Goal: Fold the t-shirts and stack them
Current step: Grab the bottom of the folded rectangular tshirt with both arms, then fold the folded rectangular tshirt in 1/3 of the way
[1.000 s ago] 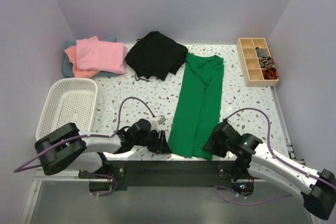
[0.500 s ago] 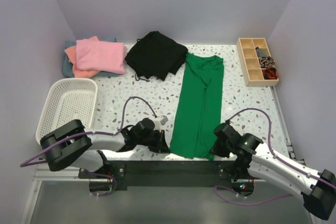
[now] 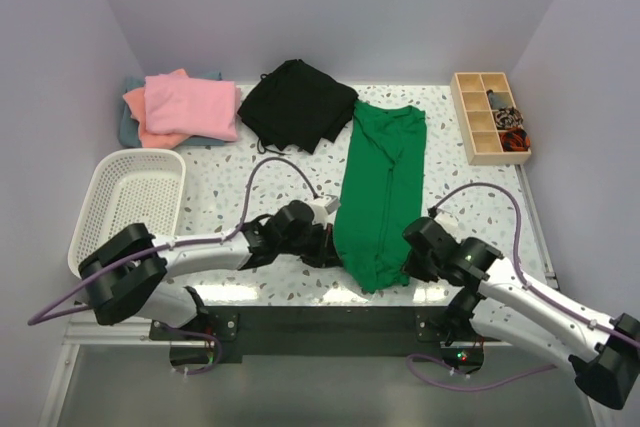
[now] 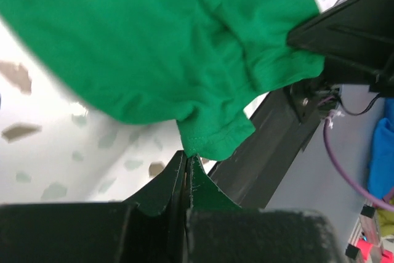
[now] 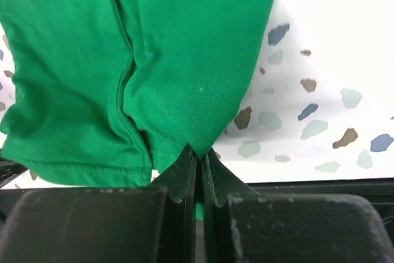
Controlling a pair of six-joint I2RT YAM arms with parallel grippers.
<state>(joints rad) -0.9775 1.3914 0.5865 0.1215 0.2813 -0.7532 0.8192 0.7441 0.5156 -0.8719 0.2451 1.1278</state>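
Note:
A bright green t-shirt [image 3: 382, 182], folded lengthwise into a long strip, lies on the speckled table. My left gripper [image 3: 333, 247] is shut on its near left hem corner [image 4: 209, 140], and my right gripper [image 3: 408, 265] is shut on its near right corner [image 5: 197, 133]. Both corners are lifted off the table, so the near end bunches up. A pile of pink [image 3: 192, 105], salmon-orange [image 3: 140, 117] and grey-teal [image 3: 126, 127] t-shirts sits at the back left.
A crumpled black garment [image 3: 297, 104] lies at the back centre, beside the green shirt's far end. A white mesh basket [image 3: 128, 203] stands at the left. A wooden compartment box [image 3: 488, 130] sits at the back right. The table's dark front edge [image 3: 330, 322] is just below both grippers.
Both grippers closed on the green shirt's near corners. They then lifted and moved away from the front edge, drawing the near hem up and back.

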